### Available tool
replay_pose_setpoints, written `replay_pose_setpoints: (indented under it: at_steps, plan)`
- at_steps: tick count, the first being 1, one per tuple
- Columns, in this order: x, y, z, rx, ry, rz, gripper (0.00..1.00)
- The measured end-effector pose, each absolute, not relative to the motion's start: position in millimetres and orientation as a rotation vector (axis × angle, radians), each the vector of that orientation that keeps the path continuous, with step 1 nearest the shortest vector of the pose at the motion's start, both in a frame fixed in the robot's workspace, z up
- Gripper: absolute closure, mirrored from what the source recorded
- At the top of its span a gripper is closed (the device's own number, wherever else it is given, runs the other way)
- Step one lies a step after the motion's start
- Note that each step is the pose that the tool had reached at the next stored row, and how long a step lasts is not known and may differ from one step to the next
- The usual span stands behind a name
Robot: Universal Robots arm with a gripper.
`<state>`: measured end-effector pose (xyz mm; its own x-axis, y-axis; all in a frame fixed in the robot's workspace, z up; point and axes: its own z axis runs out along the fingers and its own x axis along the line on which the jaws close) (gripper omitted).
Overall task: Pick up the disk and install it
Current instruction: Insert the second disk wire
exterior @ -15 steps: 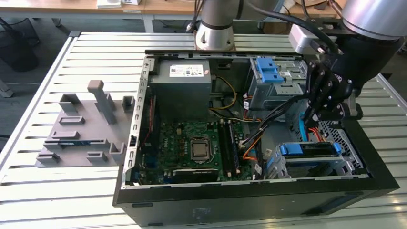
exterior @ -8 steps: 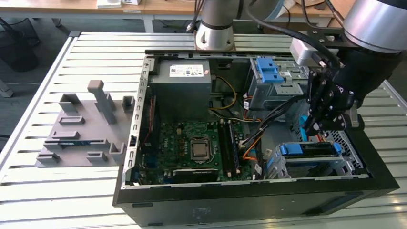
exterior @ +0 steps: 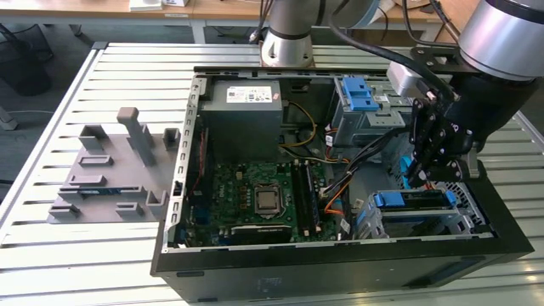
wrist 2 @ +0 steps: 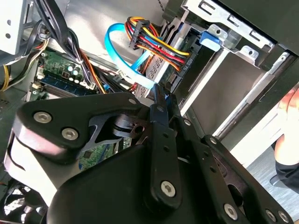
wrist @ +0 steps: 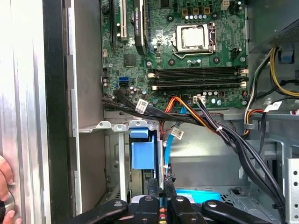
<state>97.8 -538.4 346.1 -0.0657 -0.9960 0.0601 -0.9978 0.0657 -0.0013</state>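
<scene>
The disk [exterior: 415,201], with its blue carrier [wrist: 142,155] on top, sits in the metal drive cage [exterior: 463,220] at the exterior view's lower right corner of the open computer case. A plug of coloured wires [wrist 2: 156,46] and a blue data cable [wrist 2: 122,60] meet at its end. My black gripper [exterior: 427,180] hangs just above the cage, beside the disk's cabled end. Its fingers [wrist 2: 159,95] are nearly closed with the blue data cable held between them, and their tips [wrist: 162,181] sit close to the blue carrier.
The motherboard [exterior: 255,191] fills the case floor, with black cable bundles [wrist: 233,140] crossing it. A grey power-supply box [exterior: 242,111] and an upper cage with a blue latch [exterior: 361,95] stand at the back. A grey fixture plate [exterior: 106,172] lies outside. A person's hand [wrist: 4,186] rests by the case wall.
</scene>
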Motion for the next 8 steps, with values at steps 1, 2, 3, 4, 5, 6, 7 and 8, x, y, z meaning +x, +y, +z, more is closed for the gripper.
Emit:
replay_pose_setpoints:
  at_steps: [1,2,3,4,5,6,7,8]
  plan:
    - [97.8,-538.4,346.1,2.117,-2.261,0.065,0.84]
    - [97.8,-538.4,346.1,2.117,-2.261,0.065,0.84]
    - [97.8,-538.4,346.1,2.117,-2.261,0.065,0.84]
    - [97.8,-538.4,346.1,2.117,-2.261,0.065,0.84]
    - [97.8,-538.4,346.0,2.117,-2.261,0.065,0.84]
    - [97.8,-538.6,345.4,2.119,-2.263,0.062,0.84]
    - [97.9,-539.3,344.8,2.123,-2.268,0.052,0.84]
    - [97.9,-540.2,344.4,2.129,-2.274,0.038,0.84]
